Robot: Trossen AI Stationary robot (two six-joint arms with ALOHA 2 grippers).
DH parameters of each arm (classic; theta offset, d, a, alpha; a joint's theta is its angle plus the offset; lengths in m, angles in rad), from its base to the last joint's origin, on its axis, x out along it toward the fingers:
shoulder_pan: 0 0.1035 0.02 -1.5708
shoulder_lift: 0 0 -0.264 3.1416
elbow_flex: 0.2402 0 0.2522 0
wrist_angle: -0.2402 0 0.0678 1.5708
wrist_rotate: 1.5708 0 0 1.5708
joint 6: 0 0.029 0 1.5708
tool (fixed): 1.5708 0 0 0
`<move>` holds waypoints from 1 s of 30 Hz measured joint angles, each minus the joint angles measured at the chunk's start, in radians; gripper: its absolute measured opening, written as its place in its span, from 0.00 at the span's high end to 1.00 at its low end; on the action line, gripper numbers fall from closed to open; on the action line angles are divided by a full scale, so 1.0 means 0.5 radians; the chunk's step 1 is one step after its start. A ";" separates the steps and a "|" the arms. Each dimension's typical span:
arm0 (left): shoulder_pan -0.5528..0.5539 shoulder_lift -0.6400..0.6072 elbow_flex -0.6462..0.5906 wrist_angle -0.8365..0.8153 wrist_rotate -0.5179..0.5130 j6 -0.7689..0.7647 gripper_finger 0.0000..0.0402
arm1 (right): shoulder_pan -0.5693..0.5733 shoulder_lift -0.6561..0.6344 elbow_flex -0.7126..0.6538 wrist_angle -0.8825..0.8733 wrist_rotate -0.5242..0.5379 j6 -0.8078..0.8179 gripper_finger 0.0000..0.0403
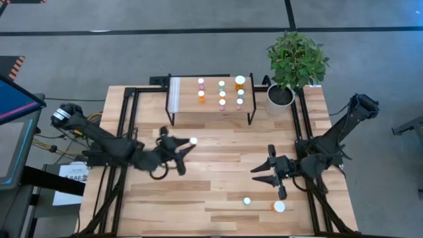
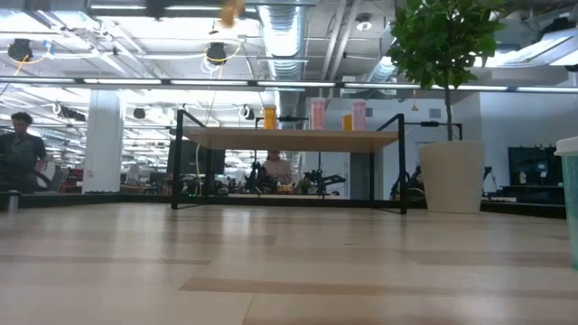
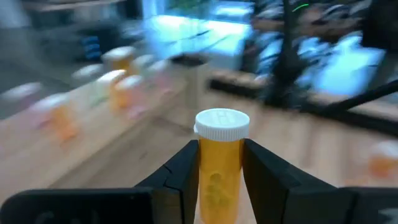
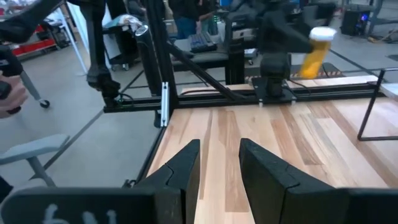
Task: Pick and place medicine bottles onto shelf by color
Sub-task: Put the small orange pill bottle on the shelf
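Over the middle of the light-wood tabletop (image 1: 218, 145), seen from above, the left gripper (image 1: 185, 147) pinches a small orange cylindrical medicine bottle with a white cap (image 1: 192, 141), carried clear of the boards. At twelve o'clock from it stands the low light-wood shelf on thin black legs (image 1: 182, 99), which already bears three short columns of white-capped bottles (image 1: 221, 93) toward its three o'clock end. The right gripper (image 1: 267, 170) waits at about four o'clock from the table's middle, fingers apart and holding nothing; two loose white-capped bottles (image 1: 278, 206) lie at about six to seven o'clock from it. A leafy green plant in a white pot (image 1: 280, 96) stands just beside the shelf's three o'clock end.

At table height, the shelf's deck carries orange and pink bottles close together, so a bottle brought in too low could strike the deck's edge, and one set down crowded could knock a neighbour over.

Through the left wrist camera, the two dark fingers clamp the orange body below its cap. The grip is narrow and sits high on a smooth round body; I judge it could tilt or slip if the arm swings fast. The shelf's bottles look smeared here, so which column matches is hard to read.

Through the right wrist camera, the spread fingers frame bare boards, with the carried orange bottle far across the table. The arms look well apart, so a clash seems unlikely.
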State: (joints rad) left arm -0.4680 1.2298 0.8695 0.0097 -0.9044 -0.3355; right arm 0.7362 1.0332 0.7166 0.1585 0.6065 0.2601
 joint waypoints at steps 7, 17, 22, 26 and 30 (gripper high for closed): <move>0.360 0.033 -0.139 0.729 0.281 0.448 0.76 | 0.020 0.000 0.001 0.012 0.000 -0.007 0.67; 0.797 0.215 -0.589 1.597 0.405 0.648 0.76 | 0.012 0.001 0.001 0.009 0.000 -0.015 0.67; 0.949 0.393 -0.586 1.822 0.500 0.671 0.76 | -0.031 0.001 0.001 0.007 0.000 -0.017 0.67; 1.030 0.499 -0.547 1.854 0.574 0.654 0.76 | -0.040 0.001 0.001 0.006 0.001 -0.013 0.67; 1.096 0.558 -0.533 1.850 0.572 0.646 0.76 | -0.031 0.001 0.001 -0.001 0.001 -0.013 0.67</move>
State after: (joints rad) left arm 0.0802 1.5089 0.6028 0.9346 -0.6183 -0.0125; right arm 0.7207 1.0336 0.7170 0.1580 0.6071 0.2535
